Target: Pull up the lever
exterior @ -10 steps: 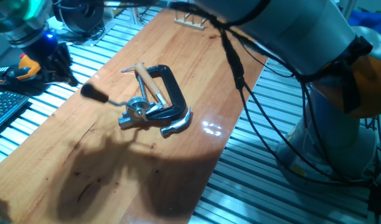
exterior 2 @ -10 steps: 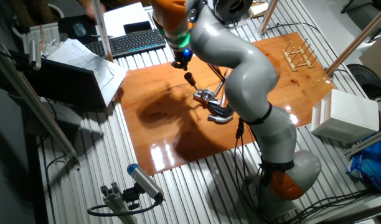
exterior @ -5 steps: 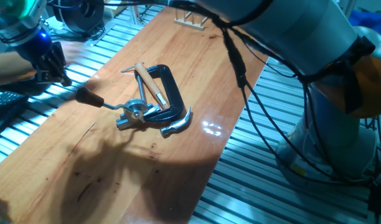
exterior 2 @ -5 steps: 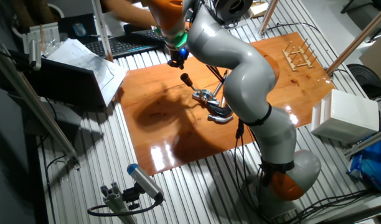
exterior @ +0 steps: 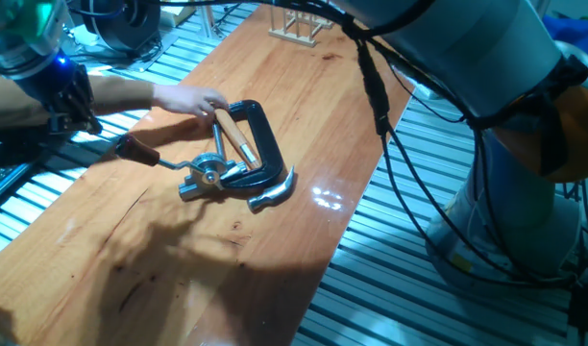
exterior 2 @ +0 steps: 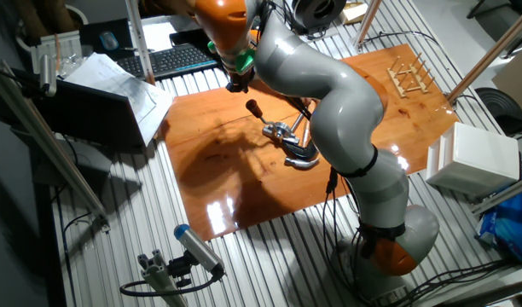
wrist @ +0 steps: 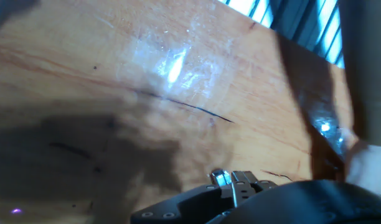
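The lever lies low over the wooden table (exterior: pixel 304 106): a thin silver arm runs from its dark red-brown knob (exterior: pixel 135 151) to a small silver hub (exterior: pixel 209 174). In the other fixed view the knob (exterior 2: pixel 253 107) shows just below my gripper (exterior 2: pixel 237 83). My gripper (exterior: pixel 68 96) hangs up and left of the knob, apart from it, over the table's left edge. Its dark fingers hold nothing that I can see, and they are shut. The hand view shows blurred table wood (wrist: pixel 116 93) and the black hand body.
A black C-clamp (exterior: pixel 265 144) and a hammer with a pale wooden handle (exterior: pixel 234 135) lie against the hub. A person's hand (exterior: pixel 190 98) reaches in from the left onto the hammer handle. A small wooden rack (exterior: pixel 299 24) stands at the far end. A keyboard (exterior 2: pixel 180 58) lies beyond the table.
A person's arm has come in from the left and its hand now rests on the hammer handle. My gripper has drawn back up and left from the knob. The lever has barely shifted.
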`<state>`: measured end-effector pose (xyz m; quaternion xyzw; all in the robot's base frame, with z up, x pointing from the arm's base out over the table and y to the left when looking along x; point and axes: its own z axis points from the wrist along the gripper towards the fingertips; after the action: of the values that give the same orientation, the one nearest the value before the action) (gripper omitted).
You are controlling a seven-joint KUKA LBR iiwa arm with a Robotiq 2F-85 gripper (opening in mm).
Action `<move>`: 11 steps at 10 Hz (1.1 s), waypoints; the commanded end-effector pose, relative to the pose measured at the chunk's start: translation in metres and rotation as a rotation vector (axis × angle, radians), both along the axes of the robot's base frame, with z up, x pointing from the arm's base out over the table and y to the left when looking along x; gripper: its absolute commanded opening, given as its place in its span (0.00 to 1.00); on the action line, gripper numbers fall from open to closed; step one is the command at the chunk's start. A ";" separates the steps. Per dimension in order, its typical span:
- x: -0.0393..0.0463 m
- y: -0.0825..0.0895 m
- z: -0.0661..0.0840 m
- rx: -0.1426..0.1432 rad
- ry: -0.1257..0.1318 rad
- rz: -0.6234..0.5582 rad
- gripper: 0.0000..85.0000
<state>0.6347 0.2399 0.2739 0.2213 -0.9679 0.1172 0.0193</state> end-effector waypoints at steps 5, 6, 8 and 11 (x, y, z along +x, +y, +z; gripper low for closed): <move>0.0027 0.005 0.000 -0.003 -0.006 0.002 0.00; 0.0034 0.005 0.000 -0.009 -0.015 0.004 0.00; 0.0043 0.003 0.000 -0.003 -0.014 0.003 0.00; 0.0040 0.006 0.003 -0.005 -0.014 0.003 0.00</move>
<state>0.6382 0.2449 0.2773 0.2221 -0.9674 0.1206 0.0147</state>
